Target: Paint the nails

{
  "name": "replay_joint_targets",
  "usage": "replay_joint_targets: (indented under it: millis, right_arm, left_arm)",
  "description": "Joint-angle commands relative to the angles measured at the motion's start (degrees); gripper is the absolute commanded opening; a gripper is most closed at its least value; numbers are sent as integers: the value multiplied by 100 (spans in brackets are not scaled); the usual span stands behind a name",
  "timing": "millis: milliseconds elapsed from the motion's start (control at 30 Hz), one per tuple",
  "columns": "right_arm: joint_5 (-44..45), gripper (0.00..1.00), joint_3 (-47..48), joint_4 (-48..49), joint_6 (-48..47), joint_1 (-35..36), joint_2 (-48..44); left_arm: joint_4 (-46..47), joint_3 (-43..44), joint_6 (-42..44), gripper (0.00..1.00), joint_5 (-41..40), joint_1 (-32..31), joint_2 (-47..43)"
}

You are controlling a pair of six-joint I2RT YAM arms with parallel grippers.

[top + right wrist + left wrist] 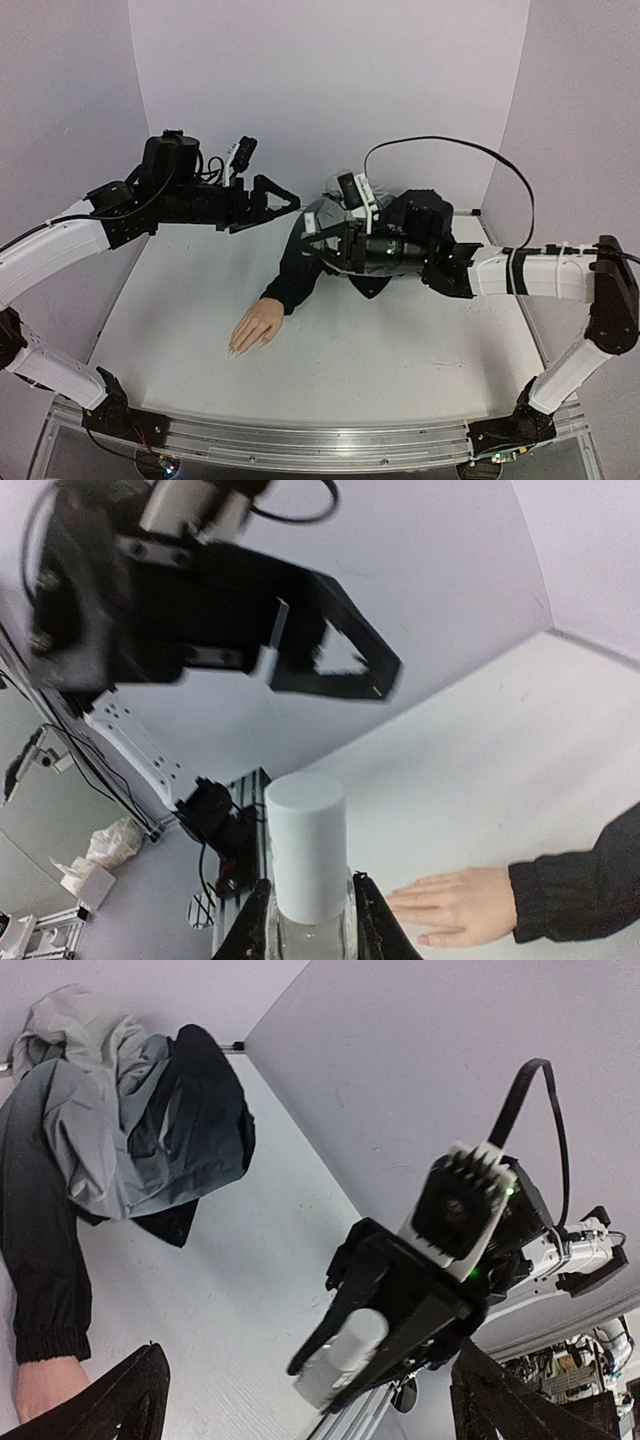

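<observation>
The flesh-coloured mannequin hand (255,330) lies palm down on the white table, its dark sleeve (292,275) running back to a grey and black jacket (325,205). Its pale nails (234,350) point to the near left; they also show in the right wrist view (424,940). My right gripper (318,243) is shut on a small clear bottle with a white cap (307,845) and holds it above the table, cap towards my left gripper (275,212). The left gripper is open and empty, a short way from the cap. The bottle also shows in the left wrist view (345,1355).
The table top (400,350) is white, with lilac walls at the back and sides. A metal rail (300,445) runs along the near edge. A black cable (480,155) loops above the right arm.
</observation>
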Motion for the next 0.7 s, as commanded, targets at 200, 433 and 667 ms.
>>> replay_joint_targets:
  millis: [200,433,667]
  right_arm:
    - [-722,0,995,-86,-8,-157,-302]
    - [-1034,0,1163,-604,-626,-163,-391]
    - [-1375,0,1236,-664,-561,-210,-285]
  left_arm:
    - [1255,657,471,88,1685,21,437]
    - [1568,718,421,74,2377,21,599]
    - [1597,746,418,51,2445,21,705]
